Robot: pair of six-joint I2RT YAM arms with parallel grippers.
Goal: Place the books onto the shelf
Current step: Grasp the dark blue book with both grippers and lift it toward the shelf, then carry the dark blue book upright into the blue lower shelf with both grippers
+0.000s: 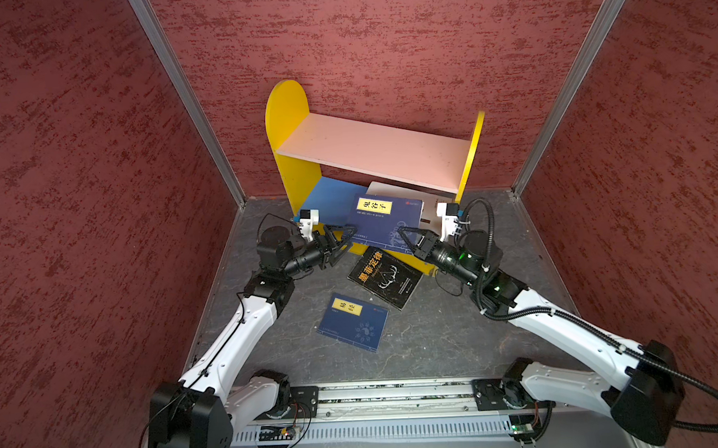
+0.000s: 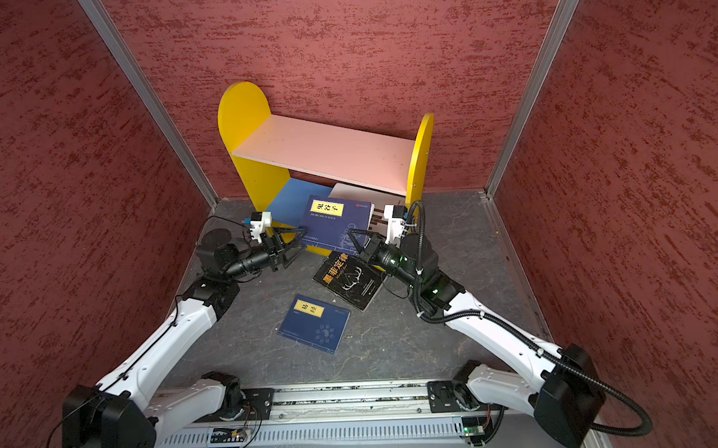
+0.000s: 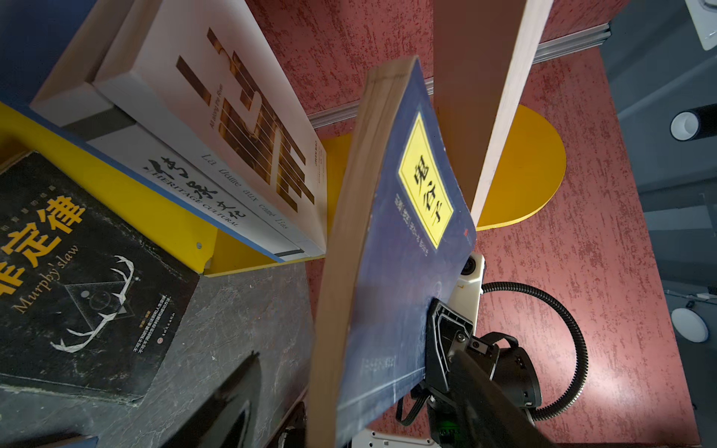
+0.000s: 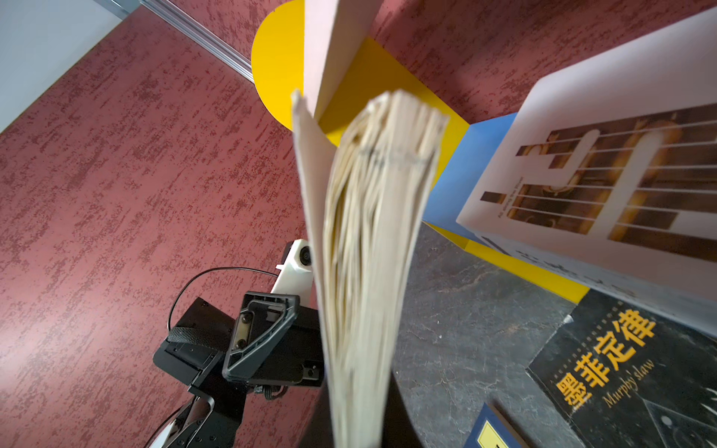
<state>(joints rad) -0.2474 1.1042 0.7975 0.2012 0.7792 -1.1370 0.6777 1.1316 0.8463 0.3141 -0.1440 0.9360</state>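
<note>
- Clamping the near right corner of the held navy book [image 1: 384, 224], the right gripper [image 1: 402, 232] has its jaws closed on cover and pages.
- Left gripper [image 1: 346, 238]: jaws parted, straddling that book's left edge; contact cannot be confirmed.
- Held book tilted before the shelf [image 1: 370, 149], over its blue lower board [image 1: 327, 195].
- Both forearms reach forward, converging inward.
- White books [image 1: 389, 187] lie on the lower board; black book [image 1: 384, 278] and second navy book [image 1: 353, 323] on the tabletop [image 1: 437, 338].

back wall [image 1: 382, 37]: dark red, rough plaster texture | side walls [image 1: 57, 205]: same red, on left and right | corner posts [image 1: 185, 99]: two, bare aluminium | floor [image 1: 428, 334]: dark grey, pale marble veins | light: even and soft
</note>
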